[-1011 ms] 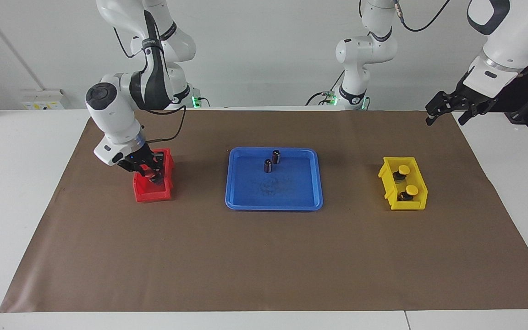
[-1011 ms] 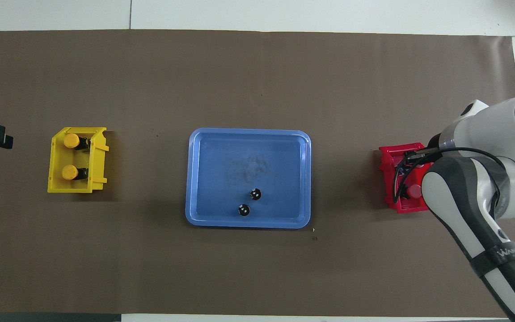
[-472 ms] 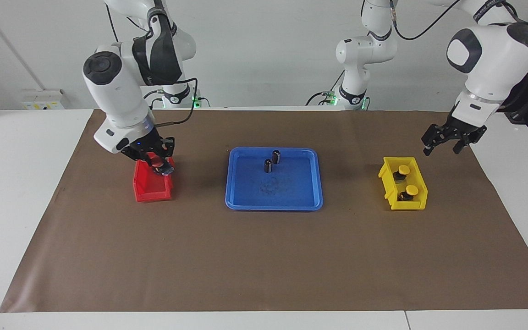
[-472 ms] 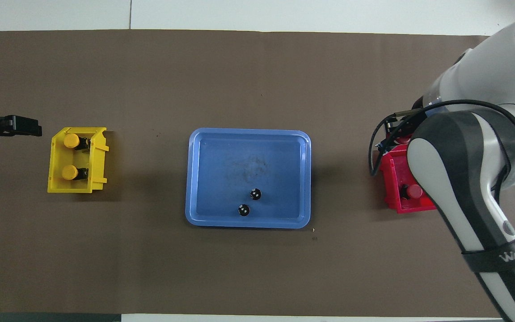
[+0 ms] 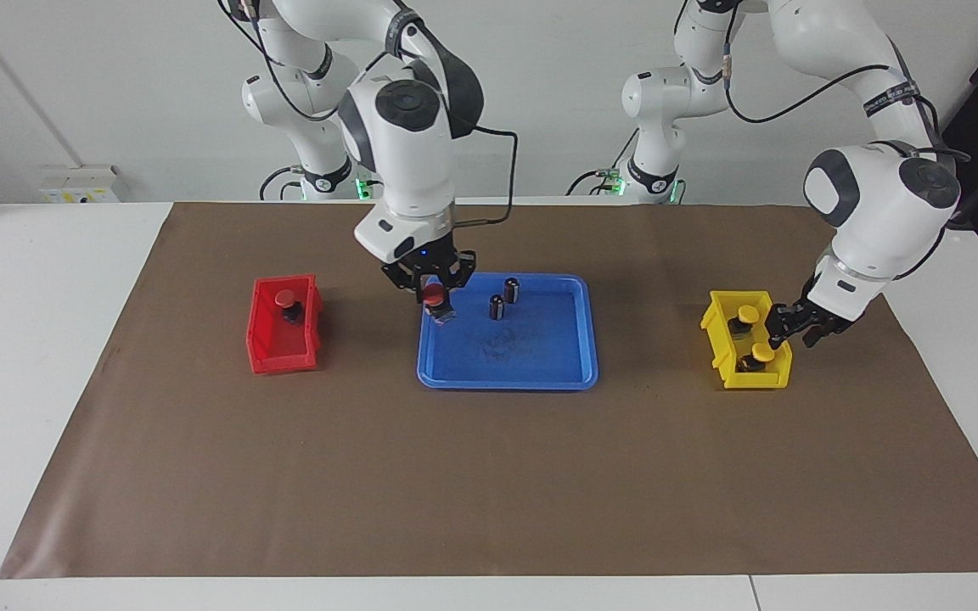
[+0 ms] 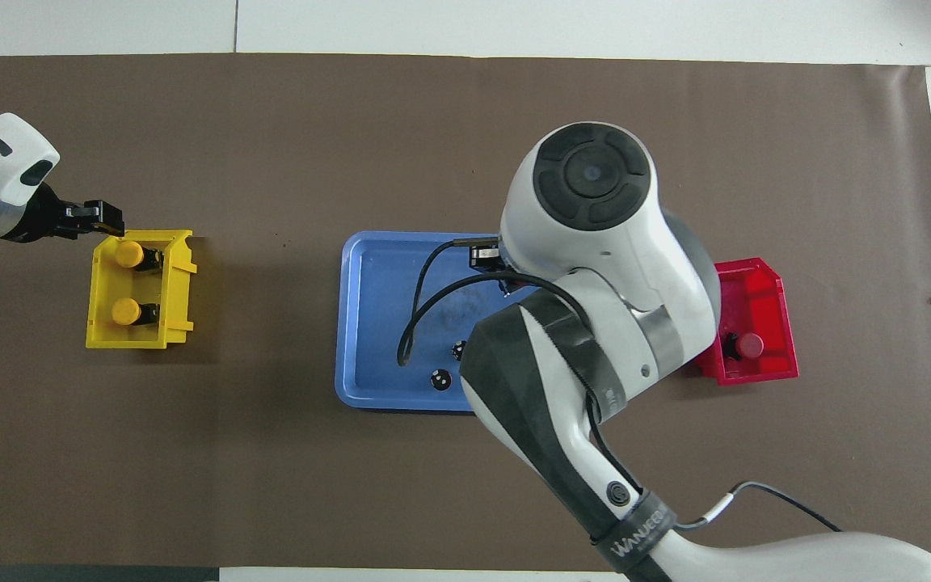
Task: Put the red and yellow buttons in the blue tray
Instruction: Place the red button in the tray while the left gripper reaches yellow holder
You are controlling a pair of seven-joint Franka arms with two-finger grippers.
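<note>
My right gripper [image 5: 436,290] is shut on a red button [image 5: 433,295] and holds it high above the blue tray [image 5: 540,373], over the tray's end toward the right arm. In the overhead view the right arm hides this gripper and its button. The second red button [image 5: 286,299] [image 6: 750,345] sits in the red bin [image 5: 268,361] [image 6: 756,283]. Two yellow buttons [image 5: 748,315] [image 5: 763,351] sit in the yellow bin [image 5: 722,339]; they also show in the overhead view [image 6: 128,254] [image 6: 125,311]. My left gripper [image 5: 795,329] [image 6: 98,218] is open and empty, some way above that bin's rim.
Two dark cylinders without coloured caps [image 5: 511,290] [image 5: 497,307] stand in the blue tray [image 6: 352,323], in the part nearer the robots. A brown mat [image 5: 489,475] covers the table under the tray and both bins.
My right gripper lifted a red button out of the red bin and carried it over the blue tray. My left gripper came down from the table's end toward the yellow bin's rim.
</note>
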